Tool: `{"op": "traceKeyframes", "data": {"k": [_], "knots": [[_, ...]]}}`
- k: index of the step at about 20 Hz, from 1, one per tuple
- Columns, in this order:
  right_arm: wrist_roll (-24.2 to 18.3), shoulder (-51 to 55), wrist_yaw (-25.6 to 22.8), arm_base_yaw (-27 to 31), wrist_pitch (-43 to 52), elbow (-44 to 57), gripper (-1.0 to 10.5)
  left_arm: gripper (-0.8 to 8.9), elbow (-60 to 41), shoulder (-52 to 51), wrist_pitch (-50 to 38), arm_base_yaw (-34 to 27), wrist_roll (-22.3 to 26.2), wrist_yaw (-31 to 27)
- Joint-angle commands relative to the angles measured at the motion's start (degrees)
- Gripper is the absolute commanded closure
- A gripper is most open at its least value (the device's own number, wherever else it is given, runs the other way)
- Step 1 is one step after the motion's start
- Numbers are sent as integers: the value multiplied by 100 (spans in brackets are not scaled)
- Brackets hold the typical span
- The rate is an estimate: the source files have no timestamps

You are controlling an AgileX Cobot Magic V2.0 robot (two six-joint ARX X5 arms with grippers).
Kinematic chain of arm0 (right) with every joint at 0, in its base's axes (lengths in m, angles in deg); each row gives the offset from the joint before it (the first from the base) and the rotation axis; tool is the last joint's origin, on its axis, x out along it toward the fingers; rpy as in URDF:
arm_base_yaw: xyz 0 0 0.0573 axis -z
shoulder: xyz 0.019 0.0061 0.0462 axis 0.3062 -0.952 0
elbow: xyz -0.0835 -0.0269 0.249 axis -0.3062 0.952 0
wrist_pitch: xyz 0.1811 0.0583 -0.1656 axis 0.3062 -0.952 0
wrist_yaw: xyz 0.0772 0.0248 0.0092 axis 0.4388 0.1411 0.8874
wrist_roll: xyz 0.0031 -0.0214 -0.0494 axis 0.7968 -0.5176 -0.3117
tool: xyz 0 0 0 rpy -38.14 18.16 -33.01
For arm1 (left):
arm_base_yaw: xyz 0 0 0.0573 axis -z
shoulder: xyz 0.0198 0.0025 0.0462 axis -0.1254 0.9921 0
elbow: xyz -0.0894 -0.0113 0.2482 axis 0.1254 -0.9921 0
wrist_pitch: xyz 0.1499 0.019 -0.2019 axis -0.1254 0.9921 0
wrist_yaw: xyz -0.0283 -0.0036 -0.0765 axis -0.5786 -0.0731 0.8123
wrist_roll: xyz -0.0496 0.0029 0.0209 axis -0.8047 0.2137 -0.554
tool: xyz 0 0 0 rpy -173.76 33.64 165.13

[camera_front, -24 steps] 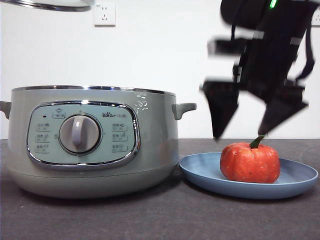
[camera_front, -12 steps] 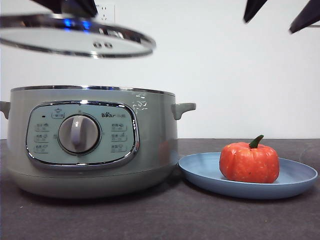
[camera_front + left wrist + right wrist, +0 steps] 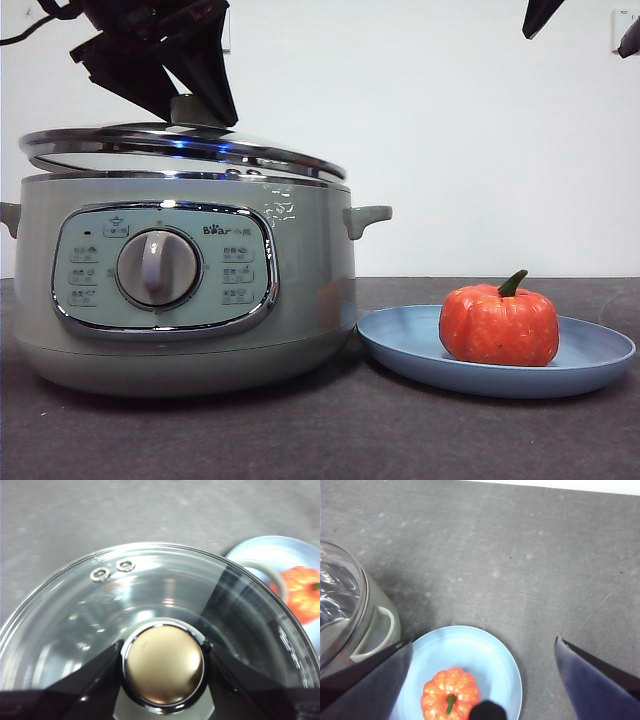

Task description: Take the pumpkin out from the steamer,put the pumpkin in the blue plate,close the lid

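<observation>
A: How to close well? The left gripper [image 3: 164, 666] pinches the knob of the lid [image 3: 180, 148] from both sides. The lid hangs tilted just under it, almost on the steamer [image 3: 185, 285].

B: I think: level it, centre on the rim, lower slowly. The right gripper [image 3: 482, 672] waits high with jaws spread; below it the pumpkin [image 3: 499, 324] sits in the blue plate [image 3: 600, 358].

Probably a lab test bench: bare dark tabletop [image 3: 300, 440], plain white wall [image 3: 450, 130] with a socket [image 3: 622, 30].
</observation>
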Motion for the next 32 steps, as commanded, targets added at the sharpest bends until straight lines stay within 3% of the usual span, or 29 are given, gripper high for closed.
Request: {"op": "traceKeyframes", "data": {"k": [1, 7, 11, 16, 20, 25, 26, 27, 28, 29, 32], "knots": [[35, -11, -15, 2, 20, 22, 474, 822, 90, 39, -173, 9, -39, 229], [37, -11, -15, 2, -4, 22, 474, 822, 90, 175, 31, 28, -22, 208], [35, -11, -15, 2, -7, 22, 474, 822, 90, 175, 85, 28, -11, -374], [35, -11, -15, 2, -4, 22, 474, 822, 90, 175, 81, 31, -15, -286], [35, -11, -15, 2, -4, 22, 474, 822, 90, 175, 184, 28, -17, 146], [35, -11, -15, 2, -4, 22, 474, 813, 90, 175, 295, 28, -13, 92], [35, -11, -15, 2, -4, 22, 474, 796, 90, 175, 273, 26, -13, 94], [35, -11, -15, 2, -4, 22, 474, 707, 90, 175, 258, 26, -13, 83], [35, -11, -13, 2, -4, 22, 474, 524, 90, 175, 221, 26, -13, 15], [35, -11, -13, 2, -7, 22, 474, 399, 90, 175, 190, 28, -15, -98], [35, -11, -11, 2, -7, 22, 474, 368, 90, 173, 120, 28, -15, -380]]}}
